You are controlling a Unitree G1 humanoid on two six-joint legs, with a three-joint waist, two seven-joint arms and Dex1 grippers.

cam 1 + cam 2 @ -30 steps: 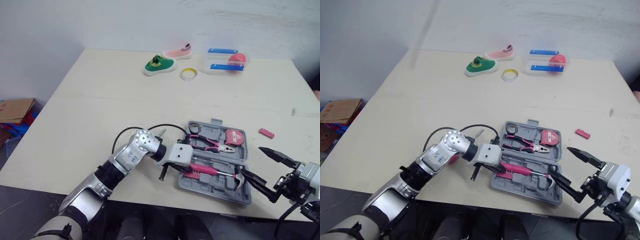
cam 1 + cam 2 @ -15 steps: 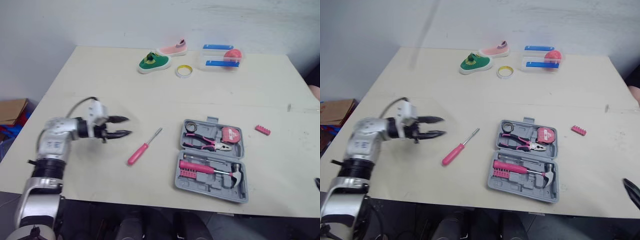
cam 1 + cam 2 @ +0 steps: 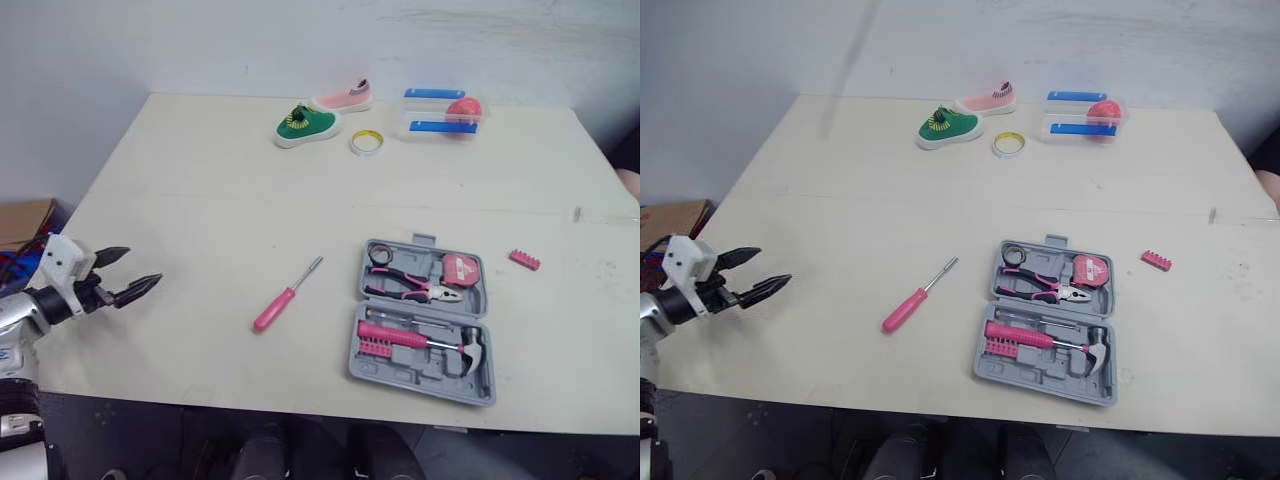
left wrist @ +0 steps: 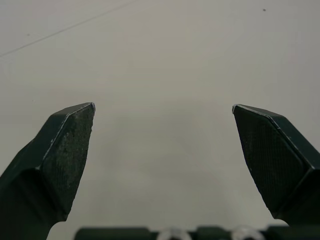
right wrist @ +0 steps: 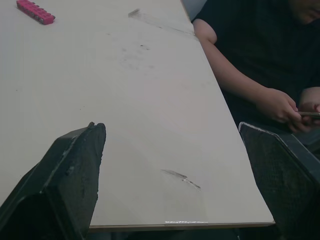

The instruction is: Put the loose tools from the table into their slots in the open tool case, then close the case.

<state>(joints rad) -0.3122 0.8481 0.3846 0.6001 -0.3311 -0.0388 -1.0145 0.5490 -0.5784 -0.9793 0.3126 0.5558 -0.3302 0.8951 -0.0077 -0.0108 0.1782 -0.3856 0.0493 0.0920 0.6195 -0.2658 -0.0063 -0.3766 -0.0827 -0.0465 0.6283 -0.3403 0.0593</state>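
1. Pale table (image 3: pixel 200 200) against a white wall. The grey tool case (image 3: pixel 400 370) lies open near the front edge, with pliers (image 3: pixel 410 290) and hammer (image 3: pixel 470 350) seated in it.
2. The loose screwdriver (image 3: pixel 287 296) lies just left of the case. It is judged light, rigid and prone to roll, and the pink handle offers the best hold. A pink bit strip (image 3: pixel 526 260) lies to the right of the case.
3. The left gripper (image 3: pixel 143 267) hovers at the table's left edge, jaws spread and empty. The right gripper (image 5: pixel 170 127) is likewise spread and empty.
4. The green shoe (image 3: pixel 305 125), tape roll (image 3: pixel 366 142) and clear container (image 3: pixel 440 112) sit far back — no obstruction. A person (image 5: pixel 250 50) sits beside the right edge.

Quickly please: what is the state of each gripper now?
Left gripper: open, holding nothing.
Right gripper: open, holding nothing.
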